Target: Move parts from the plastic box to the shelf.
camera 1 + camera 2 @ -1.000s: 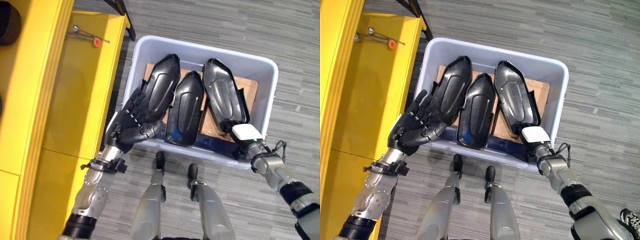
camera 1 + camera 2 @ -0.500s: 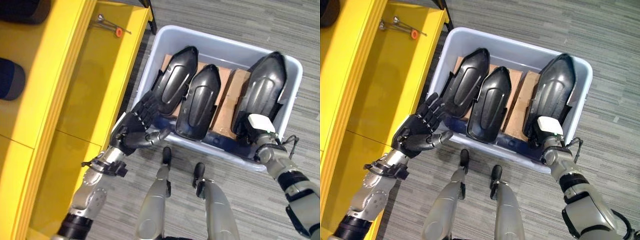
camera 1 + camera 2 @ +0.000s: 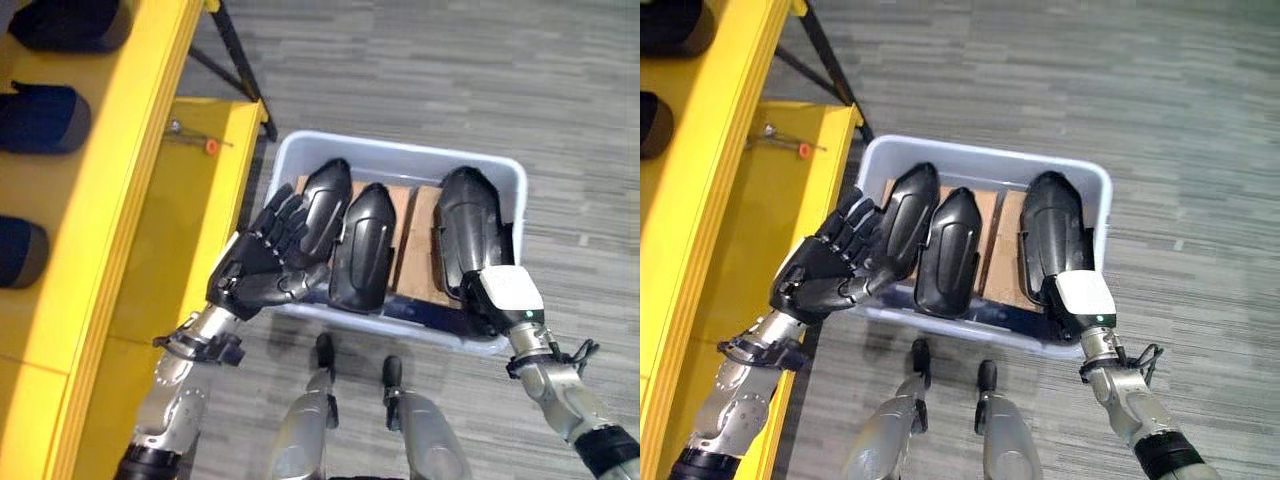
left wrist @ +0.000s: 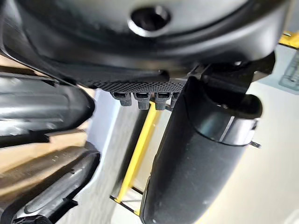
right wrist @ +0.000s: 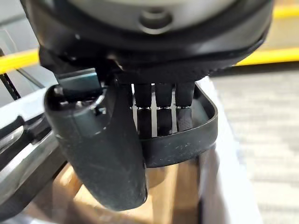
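Grey striped floor (image 3: 500, 90); glossy, perhaps moulded parts (image 3: 362, 248)

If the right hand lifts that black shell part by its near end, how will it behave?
The black shell part looks like rigid moulded plastic, so it will likely stay stiff. It seems thin and hollow, so probably light. Gripped at one end by the right hand, its long body may swing or slip, as the surface looks glossy.

Readable text: none.
Black parts (image 3: 362, 246): no legible markings.
Plastic box (image 3: 400, 160): no label or number.
Yellow shelf (image 3: 110, 210): no signs.
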Tool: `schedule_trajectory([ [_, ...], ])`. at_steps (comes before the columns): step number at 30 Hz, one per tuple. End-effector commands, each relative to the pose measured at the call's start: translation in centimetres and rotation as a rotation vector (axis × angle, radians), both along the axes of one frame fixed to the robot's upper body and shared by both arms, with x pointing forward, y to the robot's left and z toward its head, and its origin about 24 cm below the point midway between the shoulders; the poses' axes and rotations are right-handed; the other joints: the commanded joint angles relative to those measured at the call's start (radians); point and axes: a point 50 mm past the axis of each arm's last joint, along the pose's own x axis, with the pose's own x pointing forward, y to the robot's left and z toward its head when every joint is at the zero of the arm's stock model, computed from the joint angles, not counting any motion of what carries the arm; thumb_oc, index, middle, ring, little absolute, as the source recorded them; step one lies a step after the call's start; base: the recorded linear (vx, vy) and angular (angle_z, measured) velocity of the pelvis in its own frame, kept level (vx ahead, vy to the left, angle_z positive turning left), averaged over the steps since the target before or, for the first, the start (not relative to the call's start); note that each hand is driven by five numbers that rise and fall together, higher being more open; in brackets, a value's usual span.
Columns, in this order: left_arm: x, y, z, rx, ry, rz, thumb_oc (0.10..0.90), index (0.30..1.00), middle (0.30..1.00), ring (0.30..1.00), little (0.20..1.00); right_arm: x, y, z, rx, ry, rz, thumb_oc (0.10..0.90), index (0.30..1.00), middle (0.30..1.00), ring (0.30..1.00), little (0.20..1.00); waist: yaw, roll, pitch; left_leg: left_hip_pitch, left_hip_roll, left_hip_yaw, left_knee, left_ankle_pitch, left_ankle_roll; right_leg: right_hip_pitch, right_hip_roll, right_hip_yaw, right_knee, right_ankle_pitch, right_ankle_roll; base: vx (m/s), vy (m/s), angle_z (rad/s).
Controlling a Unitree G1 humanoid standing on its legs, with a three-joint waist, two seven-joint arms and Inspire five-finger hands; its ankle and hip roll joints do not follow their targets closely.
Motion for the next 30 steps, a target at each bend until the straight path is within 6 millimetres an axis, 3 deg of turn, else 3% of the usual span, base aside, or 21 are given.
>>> schedule_trajectory([
  [1, -1.0, 0.2, 3.0, -0.092, -0.181, -0.030, 0.900, 1.000, 1.000, 1.000, 1.000, 1.4, 0.8, 6.4, -0.030, -0.255, 0.118, 0.400, 0.300, 0.300, 0.300, 0.300, 0.002, -0.063, -0.112, 0.075, -0.011, 0.003, 0.015, -0.139, -0.015, 0.062, 0.005, 0.023, -0.112, 0.017, 0.038, 0.13, 0.043, -0.08],
  [7, -1.8, 1.0, 1.3, -0.123, -0.104, -0.005, 0.900, 1.000, 1.000, 1.000, 1.000, -0.6, 1.7, 11.3, 0.060, -0.406, 0.241, 0.400, 0.300, 0.300, 0.300, 0.300, -0.012, -0.094, -0.223, 0.140, -0.012, 0.013, 0.009, -0.169, -0.016, 0.136, 0.006, 0.045, -0.166, 0.030, 0.044, 0.16, 0.049, -0.07],
  [13, -2.3, 2.0, 0.1, -0.134, -0.047, 0.083, 0.900, 1.000, 1.000, 1.000, 1.000, -1.6, 2.5, 11.8, 0.099, -0.397, 0.298, 0.400, 0.300, 0.300, 0.300, 0.300, -0.010, -0.101, -0.284, 0.185, -0.019, 0.020, -0.001, -0.185, -0.014, 0.179, 0.004, 0.049, -0.210, 0.045, 0.046, 0.08, 0.036, 0.00],
  [18, -2.8, 3.0, -1.3, -0.159, 0.008, 0.169, 0.900, 1.000, 1.000, 1.000, 1.000, -1.9, 3.3, 11.3, 0.313, -0.338, 0.325, 0.400, 0.300, 0.300, 0.300, 0.300, 0.002, -0.103, -0.314, 0.207, -0.018, 0.000, -0.012, -0.190, -0.016, 0.209, 0.006, 0.042, -0.225, 0.036, 0.037, 0.03, -0.030, 0.02],
  [22, -4.3, 4.2, -2.9, -0.185, 0.042, 0.240, 0.900, 1.000, 1.000, 1.000, 1.000, -2.0, 5.2, 10.9, 0.430, -0.237, 0.428, 0.400, 0.300, 0.300, 0.300, 0.300, 0.033, -0.094, -0.306, 0.184, -0.002, -0.027, -0.015, -0.165, -0.033, 0.225, 0.017, 0.015, -0.227, 0.016, 0.019, 0.00, -0.059, 0.04],
  [23, -4.4, 4.3, -2.9, -0.197, 0.034, 0.235, 0.900, 1.000, 1.000, 1.000, 1.000, -2.0, 5.3, 10.9, 0.443, -0.226, 0.430, 0.400, 0.300, 0.300, 0.300, 0.300, 0.035, -0.092, -0.304, 0.176, 0.002, -0.020, -0.014, -0.160, -0.036, 0.225, 0.017, 0.006, -0.225, 0.012, 0.017, -0.08, -0.006, 0.06],
  [25, -4.5, 4.1, -3.1, -0.213, 0.011, 0.181, 0.900, 1.000, 1.000, 1.000, 1.000, -2.5, 4.8, 10.6, 0.489, -0.209, 0.393, 0.400, 0.300, 0.300, 0.300, 0.300, 0.012, -0.087, -0.295, 0.132, 0.037, 0.129, 0.030, -0.156, -0.047, 0.215, 0.004, -0.080, -0.213, 0.001, 0.012, -0.21, 0.084, 0.97],
  [26, -4.4, 3.9, -2.9, -0.221, -0.006, 0.172, 0.900, 1.000, 1.000, 1.000, 1.000, -2.8, 4.6, 10.3, 0.488, -0.210, 0.401, 0.400, 0.300, 0.300, 0.300, 0.300, 0.000, -0.090, -0.293, 0.128, 0.049, 0.162, 0.074, -0.182, -0.043, 0.199, -0.012, -0.104, -0.195, -0.003, 0.011, -0.28, 0.216, 1.64],
  [28, -4.4, 3.6, -2.5, -0.217, -0.028, 0.183, 0.900, 1.000, 1.000, 1.000, 1.000, -3.1, 4.5, 10.2, 0.508, -0.233, 0.407, 0.400, 0.300, 0.300, 0.300, 0.300, -0.014, -0.105, -0.301, 0.158, 0.051, 0.185, 0.127, -0.237, -0.023, 0.178, -0.038, -0.115, -0.183, 0.012, 0.014, -0.22, 0.283, 0.95],
  [30, -4.2, 3.1, -2.3, -0.148, -0.029, 0.188, 0.900, 1.000, 1.000, 1.000, 1.000, -3.3, 4.1, 10.2, 0.543, -0.275, 0.396, 0.400, 0.300, 0.300, 0.300, 0.300, -0.026, -0.113, -0.327, 0.213, 0.064, 0.204, 0.158, -0.237, -0.024, 0.181, -0.043, -0.128, -0.203, 0.032, 0.014, -0.16, 0.337, 0.40],
])
